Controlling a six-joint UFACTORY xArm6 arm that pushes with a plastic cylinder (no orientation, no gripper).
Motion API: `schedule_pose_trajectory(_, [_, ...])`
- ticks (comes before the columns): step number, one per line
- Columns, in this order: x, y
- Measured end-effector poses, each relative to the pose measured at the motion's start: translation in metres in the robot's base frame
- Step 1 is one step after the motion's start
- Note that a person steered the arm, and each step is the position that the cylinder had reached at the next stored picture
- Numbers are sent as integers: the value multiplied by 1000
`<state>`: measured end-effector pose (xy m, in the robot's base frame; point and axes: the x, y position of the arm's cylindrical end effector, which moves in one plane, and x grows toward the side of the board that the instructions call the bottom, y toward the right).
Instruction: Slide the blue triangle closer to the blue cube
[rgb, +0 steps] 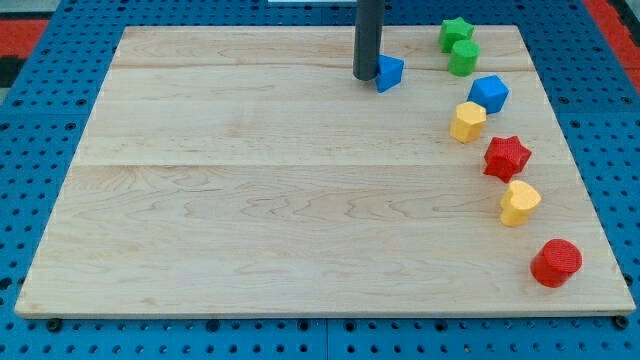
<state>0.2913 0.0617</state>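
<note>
The blue triangle (390, 72) lies near the view's top, right of centre on the wooden board (250, 190). The blue cube (489, 94) lies to its right and slightly lower, with a clear gap between them. My tip (366, 76) stands right at the triangle's left side, touching or nearly touching it. The rod comes down from the view's top edge.
A green star (456, 33) and a green cylinder (463, 57) sit above the cube. Below it run a yellow hexagon (467, 122), a red star (506, 157), another yellow block (519, 203) and a red cylinder (556, 263) along the board's right side.
</note>
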Motion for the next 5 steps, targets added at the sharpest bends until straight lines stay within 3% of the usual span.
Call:
schedule_pose_trajectory(2, [0,58])
schedule_pose_trajectory(5, [6,89])
